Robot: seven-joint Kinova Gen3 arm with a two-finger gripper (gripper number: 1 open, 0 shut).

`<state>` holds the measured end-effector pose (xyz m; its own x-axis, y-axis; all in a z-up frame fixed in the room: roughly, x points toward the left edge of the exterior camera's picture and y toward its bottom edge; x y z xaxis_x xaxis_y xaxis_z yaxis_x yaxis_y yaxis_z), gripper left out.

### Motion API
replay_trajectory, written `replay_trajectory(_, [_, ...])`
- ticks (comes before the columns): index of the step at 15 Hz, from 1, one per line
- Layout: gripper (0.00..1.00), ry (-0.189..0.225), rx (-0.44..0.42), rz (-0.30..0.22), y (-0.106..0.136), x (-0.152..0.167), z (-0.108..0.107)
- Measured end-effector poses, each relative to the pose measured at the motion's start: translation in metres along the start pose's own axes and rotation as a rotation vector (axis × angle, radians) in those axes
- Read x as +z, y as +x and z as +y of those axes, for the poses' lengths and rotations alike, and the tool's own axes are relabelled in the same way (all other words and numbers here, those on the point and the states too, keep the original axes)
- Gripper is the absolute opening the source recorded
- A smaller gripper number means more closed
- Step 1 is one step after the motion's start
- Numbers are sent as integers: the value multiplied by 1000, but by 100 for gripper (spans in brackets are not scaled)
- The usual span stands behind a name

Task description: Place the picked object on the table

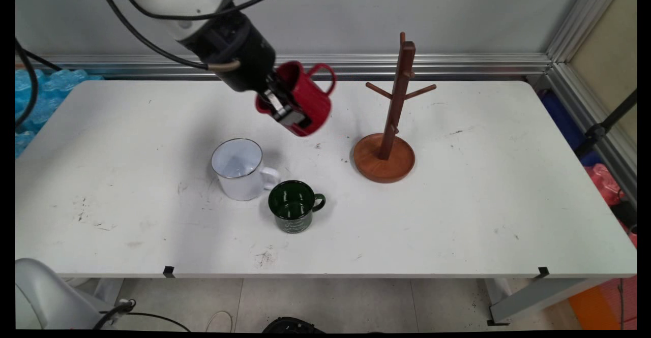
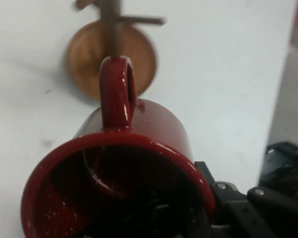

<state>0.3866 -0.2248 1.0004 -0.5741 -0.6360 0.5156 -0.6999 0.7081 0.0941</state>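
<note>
Main view, green mug (image 1: 296,207): nearest the camera, upright on the white table (image 1: 457,216), in front and to the left of the wooden mug tree (image 1: 390,124); handle pointing toward the tree's side.
Main view, white mug (image 1: 239,169): upright, just beside the green mug on the side away from the tree, handle nearly touching the green rim; whether touching cannot be told.
Main view, mug tree: round wooden base, upright post, short pegs branching near the top; standing about midway between the table's front and back edges.
Main view, red mug (image 1: 305,96): lifted clear of the table, tilted, to the left of the tree and above the level of its base; handle uppermost, turned toward the tree.
Main view, gripper (image 1: 287,112): black, reaching in from the upper left, fingers clamped on the red mug's wall, one inside the rim and one outside.
Main view, background: grey wall (image 1: 457,18) behind the tree, blue wrapped packs (image 1: 40,94) beyond the table's far left edge.
Hand view, red mug (image 2: 124,178): filling the lower half, open mouth toward the lens, handle at the top.
Hand view, mug tree (image 2: 111,49): blurred, directly beyond the mug's handle, base, post and two pegs visible.
Hand view, gripper linkage (image 2: 238,208): black, against the mug's right side.
</note>
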Motion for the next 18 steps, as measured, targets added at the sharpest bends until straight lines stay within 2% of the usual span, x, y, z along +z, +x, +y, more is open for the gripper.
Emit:
replay_trajectory(4, [0,80,1,-58,-2,-6,-24])
replay_trajectory(9, [0,147,11,-117,2,-2,-48])
replay_trajectory(14, [0,211,-1,-185,10,18,-72])
replay_trajectory(18, [0,243,-32,-238,16,44,-86])
